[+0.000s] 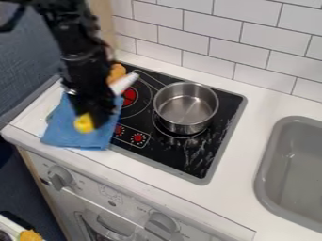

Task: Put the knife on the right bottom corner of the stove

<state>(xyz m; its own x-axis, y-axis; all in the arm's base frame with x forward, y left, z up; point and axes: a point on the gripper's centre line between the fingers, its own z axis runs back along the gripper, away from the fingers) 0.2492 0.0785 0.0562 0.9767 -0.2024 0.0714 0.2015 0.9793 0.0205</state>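
"What is carried by the counter?"
"A black stove with a shiny steel pot, a grey sink, a blue cloth."
"The knife?"
"Not surely made out; white and yellow pieces are seen by the gripper. The jaws' opening and hold cannot be told."

White rectangular tiles with dark grout lines cover the back wall, beside a pale wooden upright and a dark blue-grey surface at upper left. The white counter has a grey sink set in at right, and below its front edge a light grey panel carries round grey knobs, all in soft, even light.
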